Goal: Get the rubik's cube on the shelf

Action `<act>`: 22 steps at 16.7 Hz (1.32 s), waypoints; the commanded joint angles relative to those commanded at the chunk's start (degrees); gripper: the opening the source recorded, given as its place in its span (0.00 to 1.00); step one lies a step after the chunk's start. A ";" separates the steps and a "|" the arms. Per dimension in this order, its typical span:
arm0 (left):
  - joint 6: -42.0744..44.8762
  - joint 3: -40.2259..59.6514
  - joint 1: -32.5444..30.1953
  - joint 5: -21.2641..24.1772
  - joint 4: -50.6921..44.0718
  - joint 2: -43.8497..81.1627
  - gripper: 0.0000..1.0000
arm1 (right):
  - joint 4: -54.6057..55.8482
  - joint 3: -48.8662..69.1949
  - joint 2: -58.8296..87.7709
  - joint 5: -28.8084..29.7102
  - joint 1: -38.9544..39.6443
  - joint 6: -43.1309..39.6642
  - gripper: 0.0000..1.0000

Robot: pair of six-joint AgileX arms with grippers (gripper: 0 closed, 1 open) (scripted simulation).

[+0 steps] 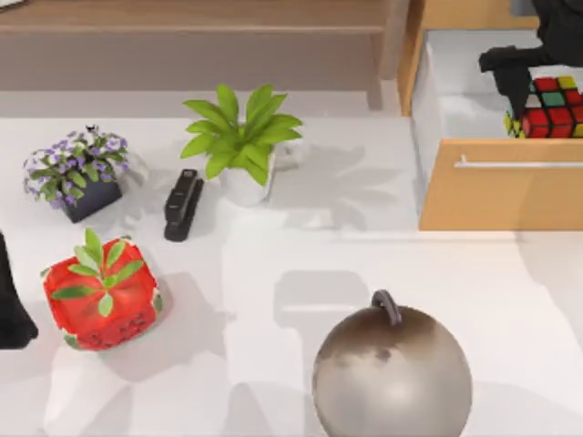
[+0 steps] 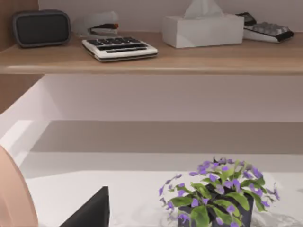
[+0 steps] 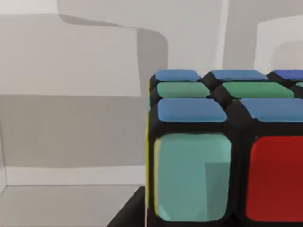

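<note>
Top view, white table, rubik's cube in open drawer, right gripper fingers' spread unclear.

White table under soft light, pale wall behind.

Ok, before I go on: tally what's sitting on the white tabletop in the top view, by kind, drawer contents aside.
Potted plants: 3, a purple-flowered one, a green leafy one and one in a red pot
Staplers: 1, black
Round metal weights with a handle: 1
Total: 5
</note>
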 joint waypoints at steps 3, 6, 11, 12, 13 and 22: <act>0.00 0.00 0.00 0.00 0.00 0.00 1.00 | -1.53 1.00 2.08 -0.79 -0.57 -0.80 0.00; 0.00 0.00 0.00 0.00 0.00 0.00 1.00 | 0.93 2.95 5.13 -2.78 -0.86 -2.30 0.00; 0.00 0.00 0.00 0.00 0.00 0.00 1.00 | 3.93 4.75 6.74 -4.67 -1.04 -3.59 0.00; 0.00 0.00 0.00 0.00 0.00 0.00 1.00 | 3.93 4.75 6.74 -4.67 -1.04 -3.59 0.00; 0.00 0.00 0.00 0.00 0.00 0.00 1.00 | 3.82 3.93 6.32 -4.59 -0.74 -3.42 0.00; 0.00 0.00 0.00 0.00 0.00 0.00 1.00 | 8.66 -4.34 -6.31 -0.64 3.72 -4.01 0.00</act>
